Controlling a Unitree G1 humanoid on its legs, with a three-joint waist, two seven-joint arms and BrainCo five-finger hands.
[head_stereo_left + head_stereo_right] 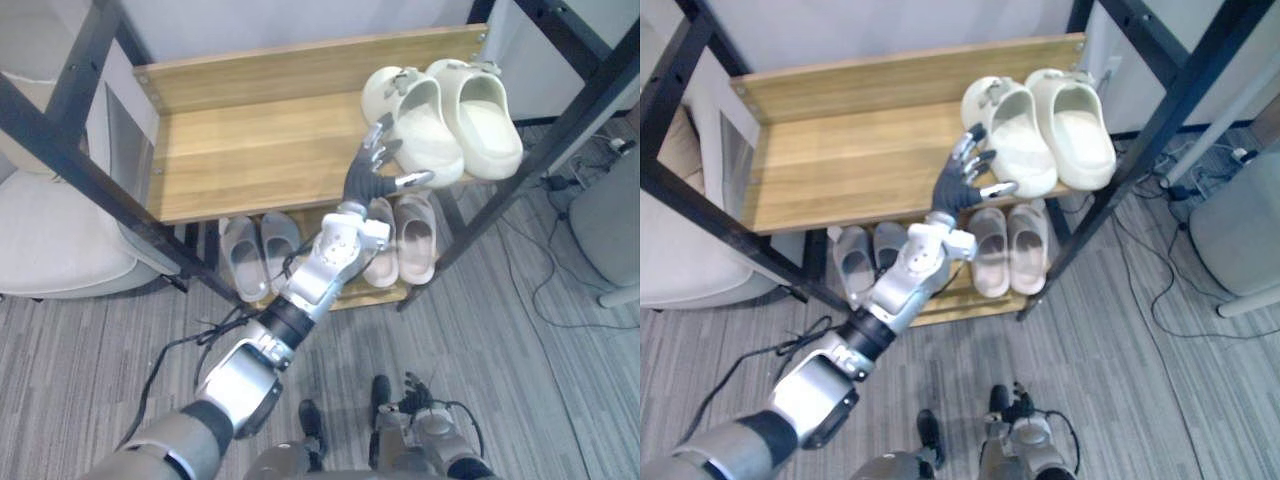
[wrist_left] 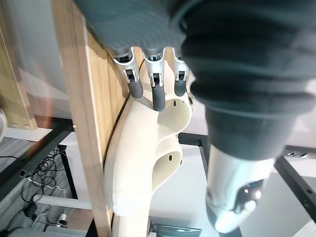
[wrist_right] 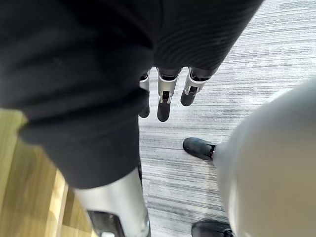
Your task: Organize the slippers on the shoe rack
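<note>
Two cream moulded-foam clogs sit side by side at the right end of the light wooden top shelf board [image 1: 250, 150]: the inner clog [image 1: 425, 125] and the outer clog [image 1: 487, 115]. The left hand [image 1: 368, 175] is at the shelf board's front edge, just beside the inner clog. Its fingers are loose and spread, thumb out, grasping nothing (contact with the foam can't be told). The right hand [image 3: 163, 106] hangs over the grey striped carpet [image 3: 256, 64], away from the shelf board, fingers straight and empty.

Likely handling: light, springy, matte, a bit grippy, not fragile. Each clog has a thick rounded body, a deep foot opening and a bow-like ornament on top. Best hold is probably a pinch on the side wall or the opening's rim.

Under the shelf board are a pair of soft grey slippers [image 1: 260, 250] and a pair of pale pink slippers [image 1: 415, 235].
</note>
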